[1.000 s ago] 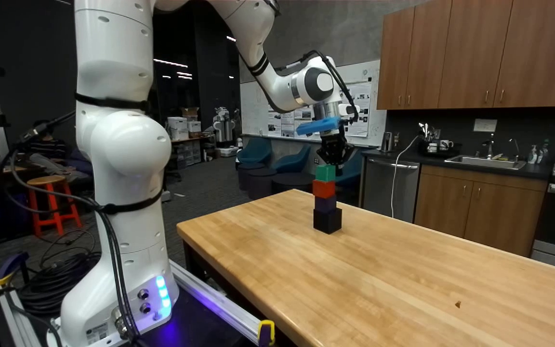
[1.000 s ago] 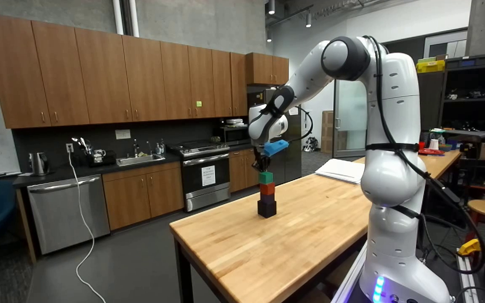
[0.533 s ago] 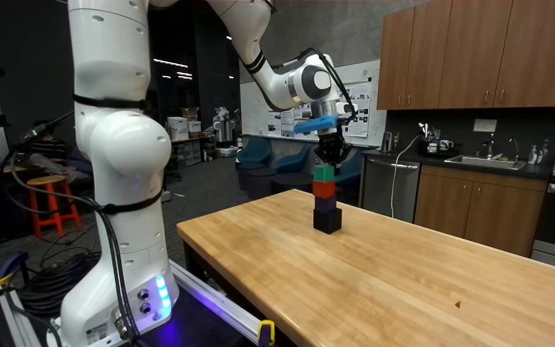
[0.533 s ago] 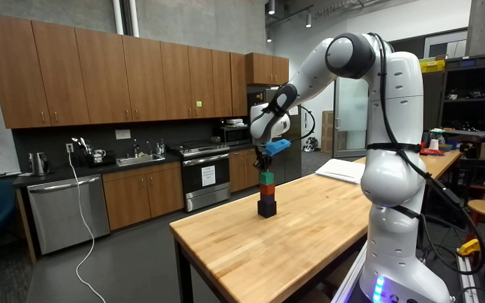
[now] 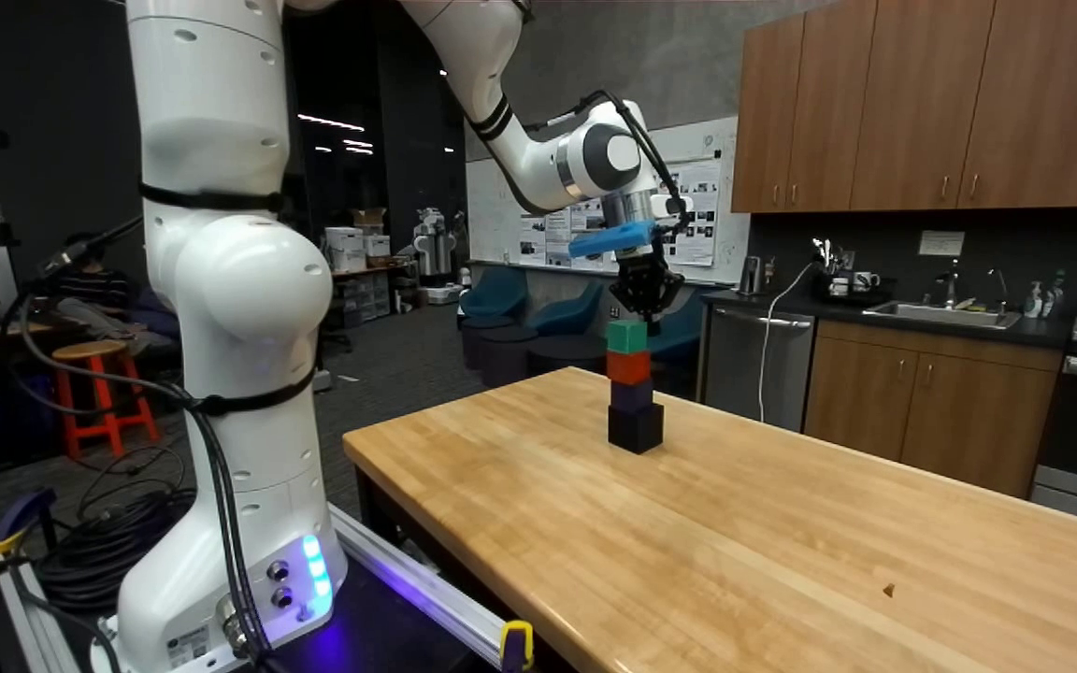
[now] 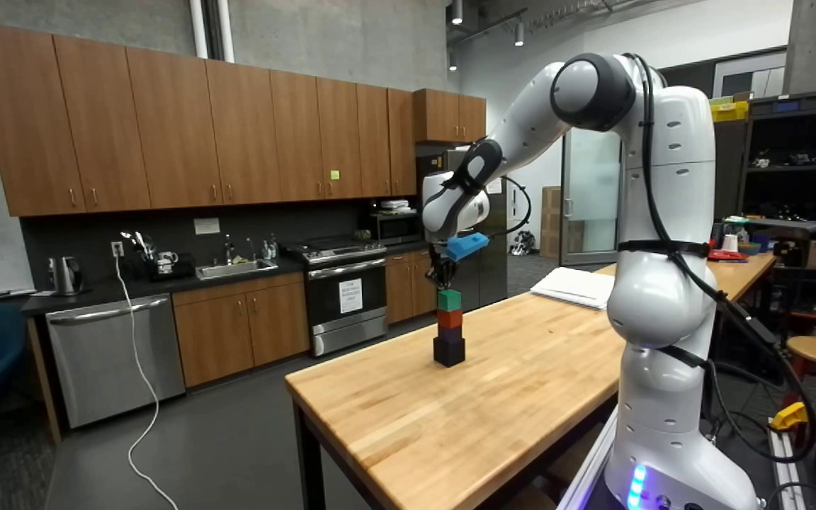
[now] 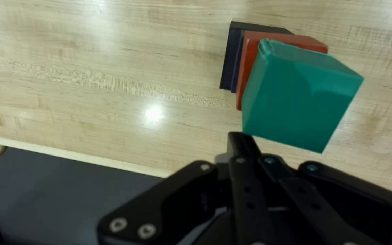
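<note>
In the wrist view, a tower (image 7: 284, 81) fills 12 to 3 o'clock of the pincer (image 7: 245, 144), its green block (image 7: 299, 100) so near that whether they touch cannot be told; from 9 to 11 o'clock the surface (image 7: 107, 68) lies open, and its edge (image 7: 80, 157) cuts across at 8. In an exterior view, the red block (image 6: 450, 318), purple block (image 6: 450, 333) and black block (image 6: 450, 352) bar any low pass, bare wood opens from 4 to 7 o'clock of them, a white pile (image 6: 574, 287) lies well apart between 2 and 3, and the arm (image 6: 652, 312) blocks 3 and, overhead, 12.
</note>
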Robot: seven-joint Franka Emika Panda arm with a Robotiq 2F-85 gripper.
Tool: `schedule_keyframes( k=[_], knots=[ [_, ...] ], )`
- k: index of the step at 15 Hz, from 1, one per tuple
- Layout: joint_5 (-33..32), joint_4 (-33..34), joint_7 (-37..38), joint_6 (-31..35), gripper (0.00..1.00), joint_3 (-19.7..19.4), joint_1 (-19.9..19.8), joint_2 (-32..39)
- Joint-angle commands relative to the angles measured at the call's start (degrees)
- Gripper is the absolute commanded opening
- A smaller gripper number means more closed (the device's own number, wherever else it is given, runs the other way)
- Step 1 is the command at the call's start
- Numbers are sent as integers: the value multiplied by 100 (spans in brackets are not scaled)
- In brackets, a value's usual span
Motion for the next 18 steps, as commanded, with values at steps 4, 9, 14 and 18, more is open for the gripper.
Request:
schedule_keyframes(
  k=[4,9,14,18],
  knots=[
    [47,-126,141,332,0,20,-32,-266],
    [108,-154,74,363,0,3,-83,-493],
    [240,-234,-110,32,0,9,-115,-772],
    [274,-403,-151,-354,0,12,-121,-1038]
  ],
)
